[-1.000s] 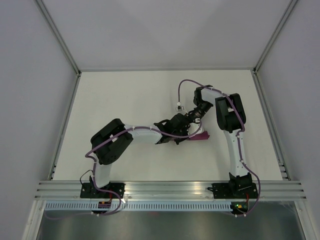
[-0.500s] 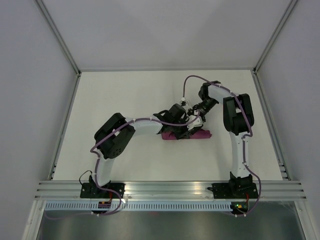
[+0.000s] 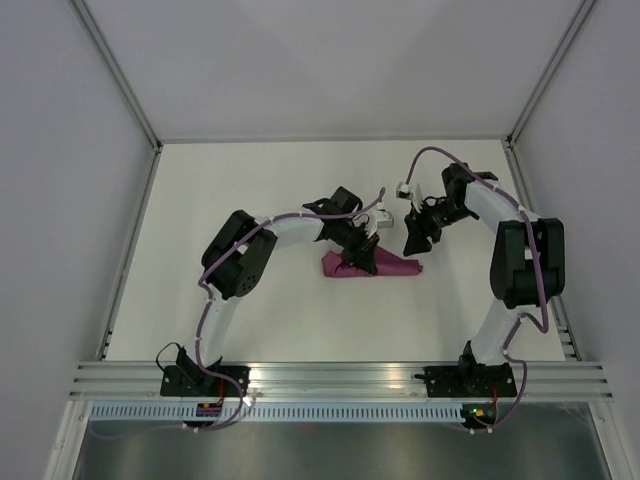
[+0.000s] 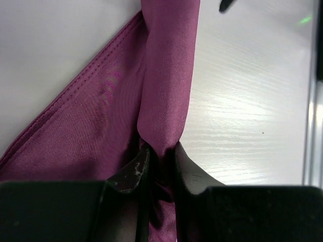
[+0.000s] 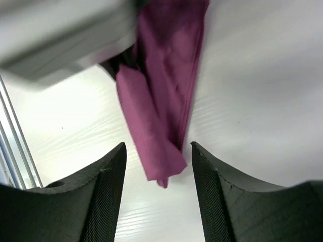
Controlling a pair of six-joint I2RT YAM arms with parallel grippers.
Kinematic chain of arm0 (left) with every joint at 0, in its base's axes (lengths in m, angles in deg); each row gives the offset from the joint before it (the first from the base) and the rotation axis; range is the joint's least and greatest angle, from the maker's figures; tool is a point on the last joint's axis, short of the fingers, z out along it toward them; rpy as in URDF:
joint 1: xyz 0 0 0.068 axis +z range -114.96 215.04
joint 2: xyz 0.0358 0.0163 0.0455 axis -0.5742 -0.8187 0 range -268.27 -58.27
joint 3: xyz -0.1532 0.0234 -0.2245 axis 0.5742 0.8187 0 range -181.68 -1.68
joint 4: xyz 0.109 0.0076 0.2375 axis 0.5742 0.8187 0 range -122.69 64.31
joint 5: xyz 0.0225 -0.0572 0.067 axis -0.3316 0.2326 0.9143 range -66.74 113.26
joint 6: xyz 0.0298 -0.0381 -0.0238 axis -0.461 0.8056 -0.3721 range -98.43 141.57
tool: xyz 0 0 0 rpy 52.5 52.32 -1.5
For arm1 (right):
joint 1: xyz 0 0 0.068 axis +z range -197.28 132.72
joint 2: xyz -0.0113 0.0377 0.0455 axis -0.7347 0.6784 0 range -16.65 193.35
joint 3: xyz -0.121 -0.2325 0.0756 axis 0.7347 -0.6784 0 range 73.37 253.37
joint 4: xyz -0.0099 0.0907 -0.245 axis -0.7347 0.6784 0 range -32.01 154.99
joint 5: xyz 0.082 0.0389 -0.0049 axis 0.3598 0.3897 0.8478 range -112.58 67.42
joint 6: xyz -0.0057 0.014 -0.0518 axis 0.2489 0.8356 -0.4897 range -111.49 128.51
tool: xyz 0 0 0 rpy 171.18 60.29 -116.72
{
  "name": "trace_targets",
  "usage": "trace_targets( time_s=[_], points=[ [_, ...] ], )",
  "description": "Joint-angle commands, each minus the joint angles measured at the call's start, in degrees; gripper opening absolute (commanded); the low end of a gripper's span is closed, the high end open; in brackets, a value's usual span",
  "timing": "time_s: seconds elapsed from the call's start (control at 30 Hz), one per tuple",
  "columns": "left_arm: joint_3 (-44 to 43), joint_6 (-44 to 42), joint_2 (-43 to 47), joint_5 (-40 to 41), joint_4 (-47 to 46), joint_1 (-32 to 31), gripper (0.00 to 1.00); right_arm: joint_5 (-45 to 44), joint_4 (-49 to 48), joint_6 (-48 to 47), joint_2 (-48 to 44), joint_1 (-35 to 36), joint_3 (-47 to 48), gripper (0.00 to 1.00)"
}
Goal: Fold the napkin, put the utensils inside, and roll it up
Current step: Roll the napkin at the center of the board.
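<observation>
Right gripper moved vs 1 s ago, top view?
Yes. The right gripper has backed off rightward from over the napkin, toward the table's right rail, and its jaws are now open.

White-black arms (image 3: 292,228), purple cables (image 3: 432,151)

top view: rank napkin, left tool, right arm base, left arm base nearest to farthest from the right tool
1. napkin, just on the near side of the right tool
2. left tool, further left, clamped on the napkin
3. right arm base, near edge, right
4. left arm base, near edge, far left
</observation>
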Motion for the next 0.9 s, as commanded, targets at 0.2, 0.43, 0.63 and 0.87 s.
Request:
trace_targets(
  time_s=[0.2, 0.43, 0.63, 0.87],
  points=[
    [-8.8, 3.3, -10.6, -8.4, 18.8, 2.7, 0.02, -11.5, -37.3, 2.6, -22.5, 8.3, -29.1, 0.63],
    [-17.4, 4.0, -15.9, -12.2, 25.9, 3.5, 0.02, -20.5, -49.7, 3.4, -29.9, 19.4, -40.5, 0.65],
    [-20.1, 4.8, -18.4, -13.3, 28.5, 3.6, 0.02, -27.4, -55.2, 3.1, -28.8, 25.7, -44.3, 0.65],
    [-21.3, 5.4, -19.8, -14.1, 29.0, 3.6, 0.02, -31.5, -60.0, 2.2, -24.6, 28.8, -46.0, 0.52]
  ],
)
